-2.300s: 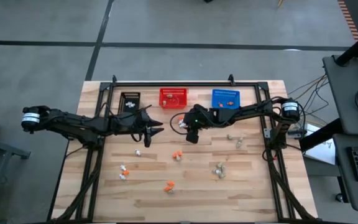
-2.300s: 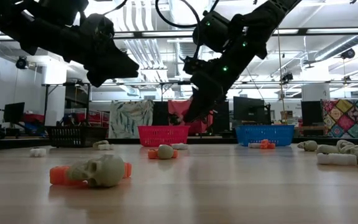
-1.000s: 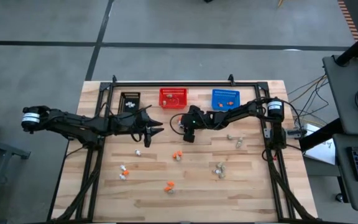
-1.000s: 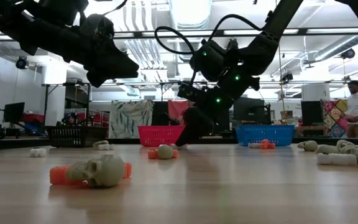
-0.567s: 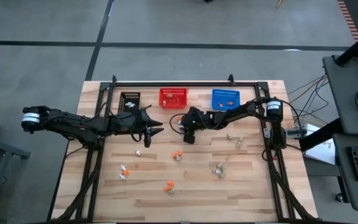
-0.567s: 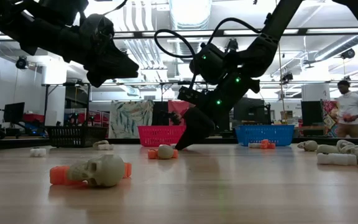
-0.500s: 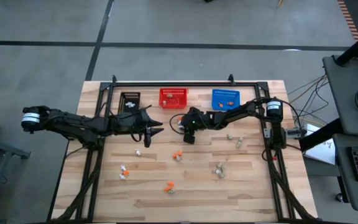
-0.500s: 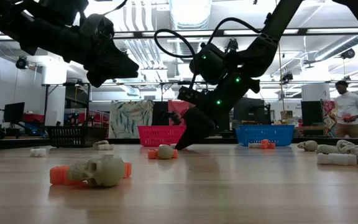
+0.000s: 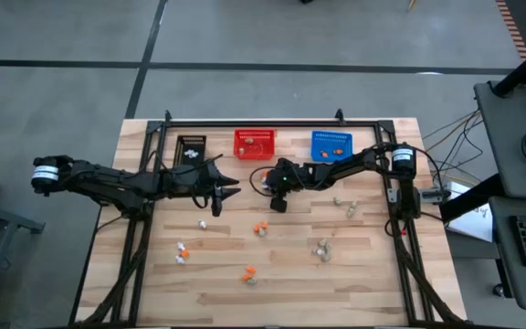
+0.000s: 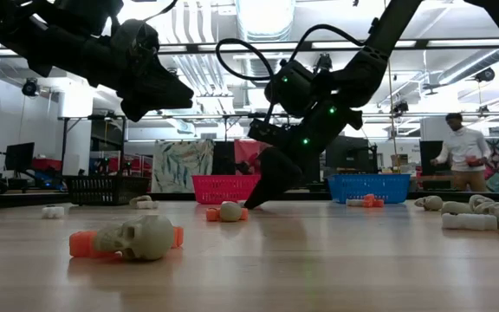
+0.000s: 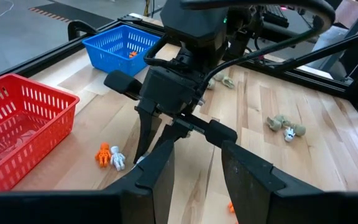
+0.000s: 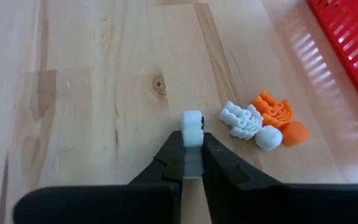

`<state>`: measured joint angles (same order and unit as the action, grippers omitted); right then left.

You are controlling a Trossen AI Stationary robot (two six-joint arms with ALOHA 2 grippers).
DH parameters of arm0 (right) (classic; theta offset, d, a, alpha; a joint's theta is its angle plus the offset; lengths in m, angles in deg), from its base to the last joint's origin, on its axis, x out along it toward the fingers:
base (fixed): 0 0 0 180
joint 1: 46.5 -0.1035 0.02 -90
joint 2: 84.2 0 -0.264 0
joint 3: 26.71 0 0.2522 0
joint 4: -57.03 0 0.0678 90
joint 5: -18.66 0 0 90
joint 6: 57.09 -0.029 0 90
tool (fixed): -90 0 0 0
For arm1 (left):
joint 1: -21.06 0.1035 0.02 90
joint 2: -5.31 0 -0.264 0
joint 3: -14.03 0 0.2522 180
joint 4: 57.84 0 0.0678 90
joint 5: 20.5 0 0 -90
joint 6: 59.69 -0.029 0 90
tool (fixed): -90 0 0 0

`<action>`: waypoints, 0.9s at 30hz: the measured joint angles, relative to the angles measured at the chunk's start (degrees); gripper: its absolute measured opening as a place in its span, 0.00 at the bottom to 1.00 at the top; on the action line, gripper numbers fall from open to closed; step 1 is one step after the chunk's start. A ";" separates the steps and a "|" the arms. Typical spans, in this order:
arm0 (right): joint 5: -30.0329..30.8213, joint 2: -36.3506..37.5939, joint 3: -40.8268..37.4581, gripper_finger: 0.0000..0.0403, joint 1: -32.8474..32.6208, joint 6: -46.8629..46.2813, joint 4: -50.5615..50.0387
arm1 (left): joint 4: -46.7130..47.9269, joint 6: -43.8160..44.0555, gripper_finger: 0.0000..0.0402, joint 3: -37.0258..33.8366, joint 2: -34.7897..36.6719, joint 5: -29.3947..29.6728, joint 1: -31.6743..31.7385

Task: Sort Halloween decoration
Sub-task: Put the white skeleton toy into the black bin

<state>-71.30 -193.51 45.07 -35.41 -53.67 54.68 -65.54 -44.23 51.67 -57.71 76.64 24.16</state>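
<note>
White trinket [image 12: 192, 122] in right pincer [image 12: 192, 163]

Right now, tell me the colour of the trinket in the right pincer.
White trinket, pinched in the right pincer; clearest in the right wrist view.

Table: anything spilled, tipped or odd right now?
Nothing stands out. The loose trinkets lie scattered on the table, waiting to be sorted. The red basket and blue basket sit upright at the far edge. The right claw pinches a white trinket.
</note>
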 joint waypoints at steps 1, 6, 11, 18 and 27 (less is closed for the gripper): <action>-0.10 0.36 -0.03 0.05 -0.02 -0.27 -0.21 | 0.00 0.00 0.29 0.00 0.00 0.00 0.00; -2.21 3.27 -0.18 0.05 -0.72 -0.74 0.23 | -0.17 0.00 0.29 0.00 0.00 -0.07 0.00; -2.61 6.73 -0.12 0.05 -2.39 -0.53 0.94 | -0.61 -1.70 0.29 -0.02 0.00 -0.52 -0.07; -3.36 10.56 -0.73 0.05 -5.26 1.03 8.58 | -3.80 -7.26 0.29 -0.04 -0.02 -5.38 -0.94; -8.05 10.79 -0.79 0.05 -7.43 1.68 18.91 | -4.05 -8.98 0.35 -0.12 -0.70 -5.11 -1.23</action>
<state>-79.35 -182.72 44.28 -42.84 -52.00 73.59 -69.59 -53.21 51.54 -58.41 71.52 22.93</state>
